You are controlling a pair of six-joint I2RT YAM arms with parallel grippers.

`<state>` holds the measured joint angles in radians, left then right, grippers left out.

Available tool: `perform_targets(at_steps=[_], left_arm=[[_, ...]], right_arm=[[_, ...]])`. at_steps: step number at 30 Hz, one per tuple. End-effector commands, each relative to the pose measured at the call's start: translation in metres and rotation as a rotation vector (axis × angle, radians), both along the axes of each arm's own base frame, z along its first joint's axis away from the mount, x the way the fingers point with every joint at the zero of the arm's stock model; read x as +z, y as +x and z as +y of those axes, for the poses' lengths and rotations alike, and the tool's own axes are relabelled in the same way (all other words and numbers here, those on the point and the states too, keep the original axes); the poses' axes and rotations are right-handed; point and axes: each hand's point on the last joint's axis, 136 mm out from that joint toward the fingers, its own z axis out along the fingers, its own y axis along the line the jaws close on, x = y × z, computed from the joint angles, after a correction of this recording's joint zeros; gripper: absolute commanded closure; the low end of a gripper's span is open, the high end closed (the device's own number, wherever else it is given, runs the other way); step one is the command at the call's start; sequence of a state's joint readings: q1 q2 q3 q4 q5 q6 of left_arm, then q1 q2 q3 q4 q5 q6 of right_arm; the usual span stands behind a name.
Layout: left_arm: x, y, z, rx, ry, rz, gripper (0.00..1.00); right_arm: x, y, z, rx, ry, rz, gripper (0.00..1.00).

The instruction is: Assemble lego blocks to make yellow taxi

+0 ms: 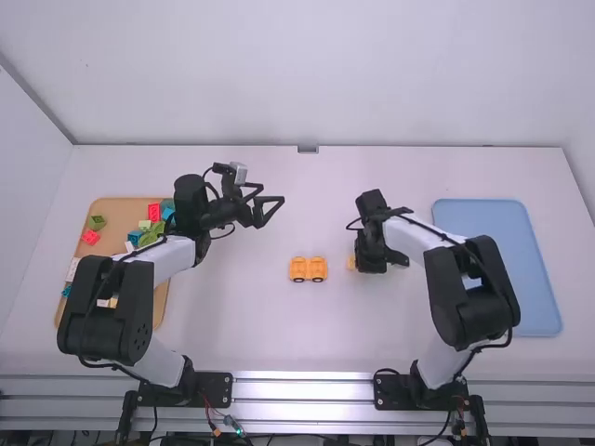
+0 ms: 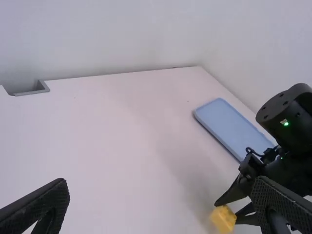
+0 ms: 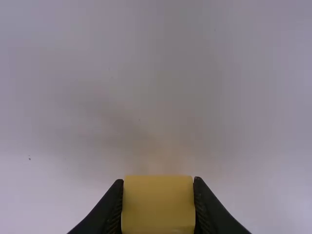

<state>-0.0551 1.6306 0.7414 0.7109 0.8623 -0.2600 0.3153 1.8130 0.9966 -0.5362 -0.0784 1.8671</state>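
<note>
R gripper (image 1: 357, 263) – yellow block (image 3: 158, 204) clamped btwn its fingers; L gripper (image 1: 272, 193) – fingers spread wide

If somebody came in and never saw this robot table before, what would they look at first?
Probably the little orange-yellow toy car base with black wheels, sitting near the middle of the white table. Next, maybe the yellow plastic block pinched in the black right gripper, to the right of the car base. The flat tan board at the table's left side, scattered with red, green and blue blocks, might also catch the eye.
</note>
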Motion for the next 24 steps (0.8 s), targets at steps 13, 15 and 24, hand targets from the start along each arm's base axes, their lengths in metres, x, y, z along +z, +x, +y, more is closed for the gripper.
perform_targets(at_steps=[13, 15, 24], left_arm=[[0.005, 0.003, -0.001, -0.010, 0.006, -0.026, 0.01], [0.005, 0.003, -0.001, -0.009, 0.006, -0.025, 0.01], [0.005, 0.003, -0.001, -0.009, 0.006, -0.025, 0.01]], right_arm=[[-0.014, -0.003, 0.006, 0.020, 0.021, 0.047, 0.58], [-0.014, -0.005, 0.008, 0.020, 0.037, 0.055, 0.37], [-0.008, 0.000, 0.009, 0.100, 0.063, 0.039, 0.07]])
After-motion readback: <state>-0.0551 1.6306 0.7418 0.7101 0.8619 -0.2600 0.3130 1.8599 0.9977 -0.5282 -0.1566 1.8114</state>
